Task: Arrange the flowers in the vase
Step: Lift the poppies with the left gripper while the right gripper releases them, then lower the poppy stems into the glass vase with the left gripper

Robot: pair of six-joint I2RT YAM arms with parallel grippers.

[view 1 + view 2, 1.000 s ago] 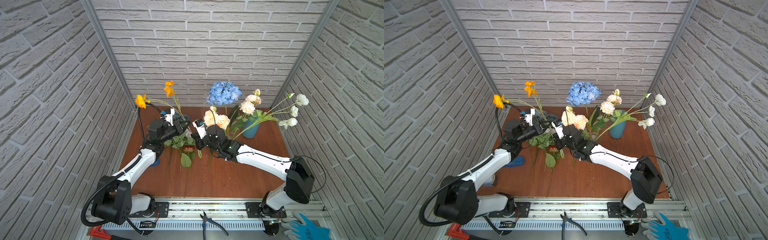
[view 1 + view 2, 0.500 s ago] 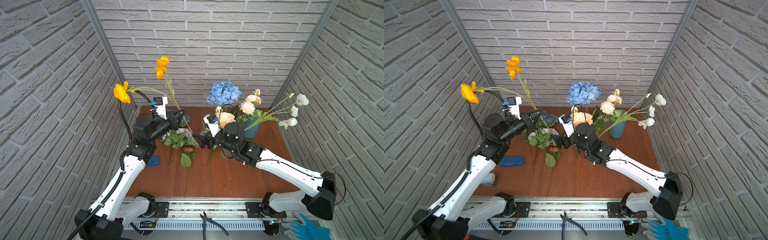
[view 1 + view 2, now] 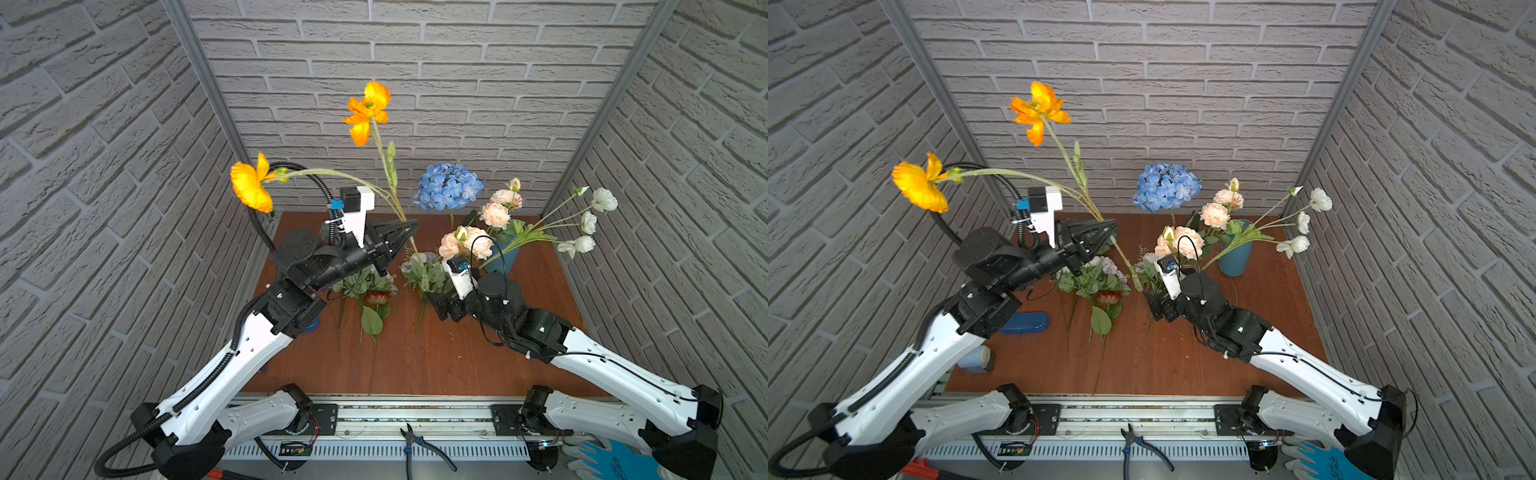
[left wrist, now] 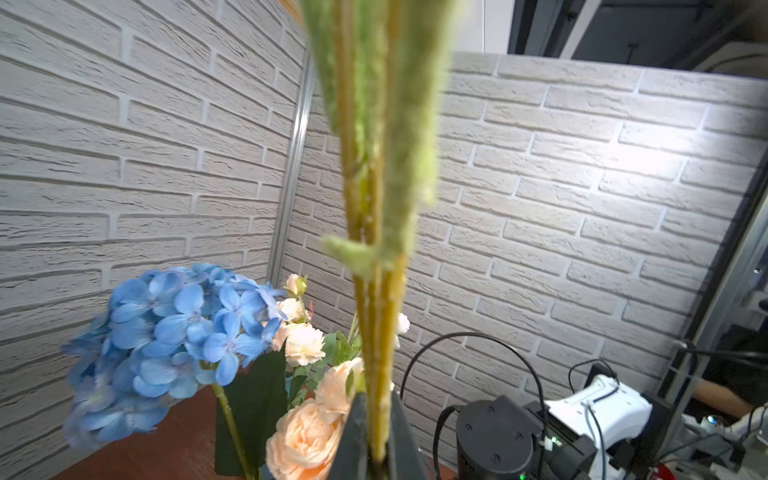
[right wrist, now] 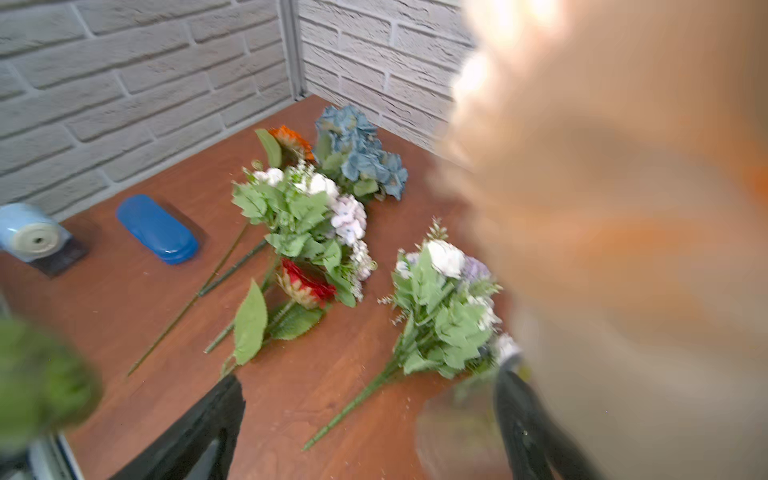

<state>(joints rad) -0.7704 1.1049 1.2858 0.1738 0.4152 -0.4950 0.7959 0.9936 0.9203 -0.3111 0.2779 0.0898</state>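
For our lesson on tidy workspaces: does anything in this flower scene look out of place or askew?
Yes. The white flowers lean almost sideways out of the vase. A blue case lies on the table near the loose flowers, unrelated to arranging.

I am wearing smooth white shells along my left arm (image 3: 232, 374) and right arm (image 3: 623, 374), and black housings are capping every joint. A black ribbed hose (image 3: 257, 227) is looping off the left one, and a thin black cable (image 3: 484, 237) is arching over the right. White camera brackets (image 3: 358, 210) are sitting at both wrists, and small dark screw holes are dotting the left shell.
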